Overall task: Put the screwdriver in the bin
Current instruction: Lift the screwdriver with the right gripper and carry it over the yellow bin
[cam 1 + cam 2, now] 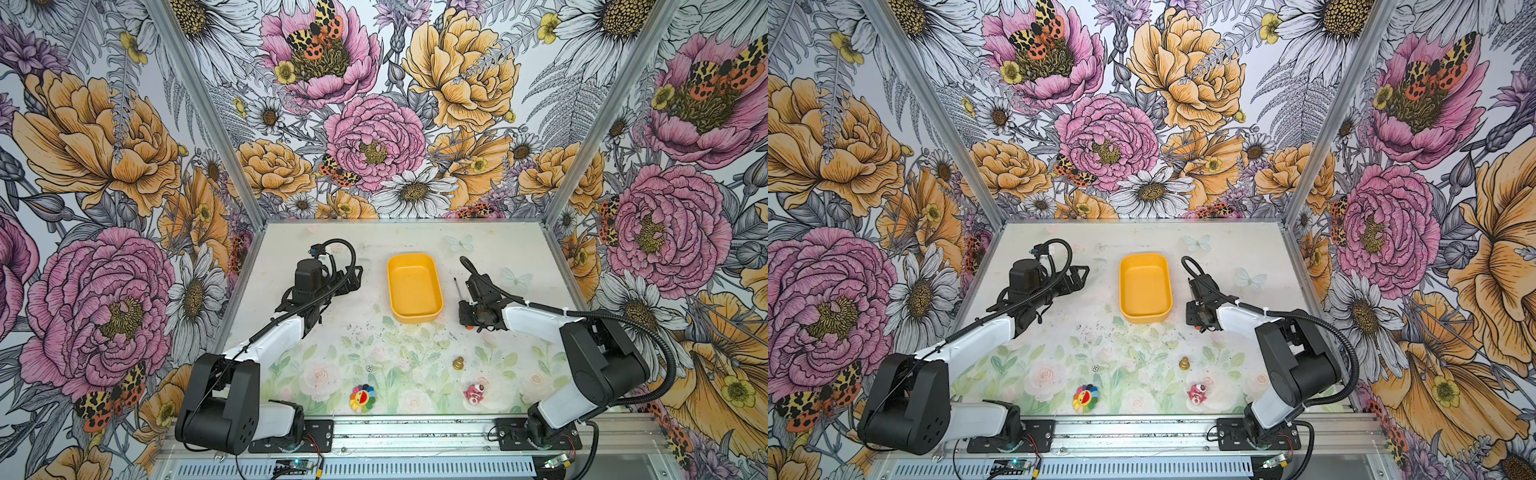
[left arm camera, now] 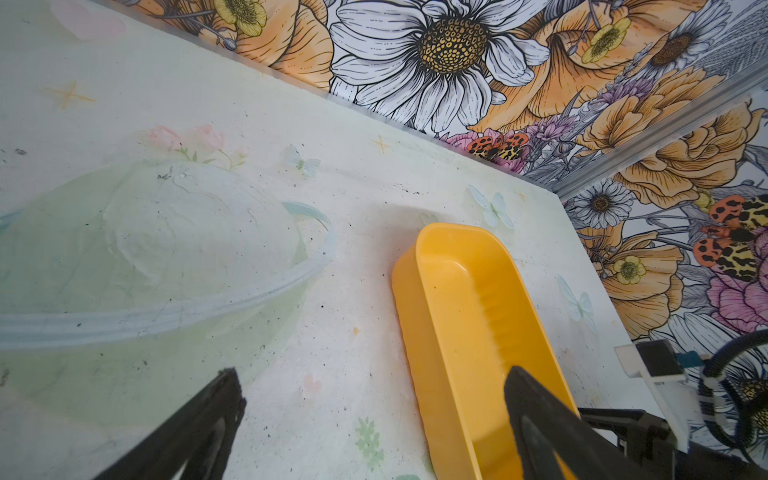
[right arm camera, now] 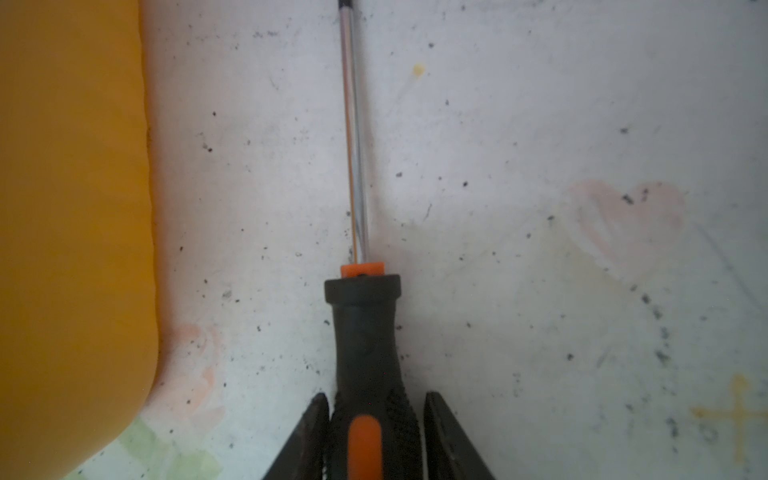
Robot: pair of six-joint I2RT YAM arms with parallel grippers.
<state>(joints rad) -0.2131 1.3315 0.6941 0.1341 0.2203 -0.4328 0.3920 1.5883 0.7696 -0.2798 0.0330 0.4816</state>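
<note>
In a top view the screwdriver [image 1: 457, 286] lies on the desk [image 1: 407, 239] at the bin's [image 1: 415, 318] three o'clock, shaft toward twelve, handle toward six between the right gripper's [image 3: 376, 399] jaws, which sit close on both sides, though I cannot tell whether they pinch it yet.

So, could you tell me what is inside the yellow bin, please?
Nothing: the bin shows a bare floor in both top views; only its near inner wall is hidden. The screwdriver is outside, beside it.

2 top views look down from above; 2 close wrist views share the bin [image 2: 453, 324].
</note>
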